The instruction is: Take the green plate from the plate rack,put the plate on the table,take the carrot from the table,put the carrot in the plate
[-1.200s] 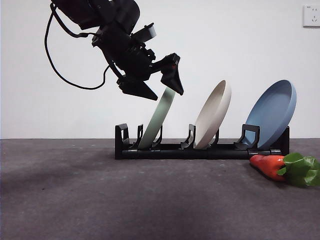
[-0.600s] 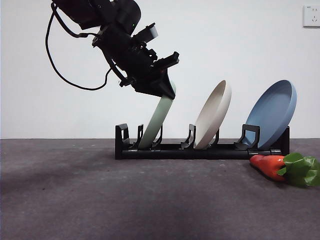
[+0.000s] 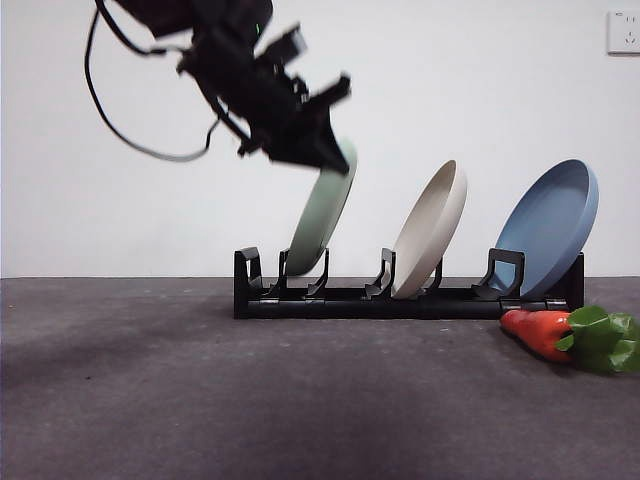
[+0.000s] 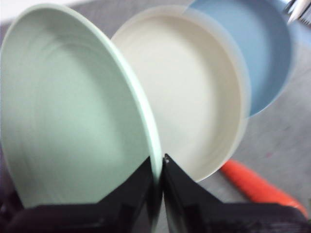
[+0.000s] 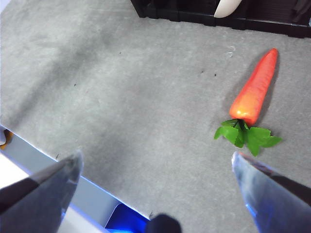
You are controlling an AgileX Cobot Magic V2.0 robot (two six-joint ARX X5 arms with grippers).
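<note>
Your left gripper (image 3: 325, 150) is clamped on the top rim of the green plate (image 3: 322, 218), a matte, shallow mint disc tilted with its lower edge between the curved black prongs at the left end of the plate rack (image 3: 405, 297). A beige plate (image 3: 430, 243) and a blue plate (image 3: 548, 238) lean in the other slots. The glossy orange carrot (image 5: 254, 89), leaves crinkled green, lies on the mottled grey table (image 3: 250, 400) beside the rack's right end. Your right gripper (image 5: 155, 189) hangs spread wide above the table near the carrot.
</note>
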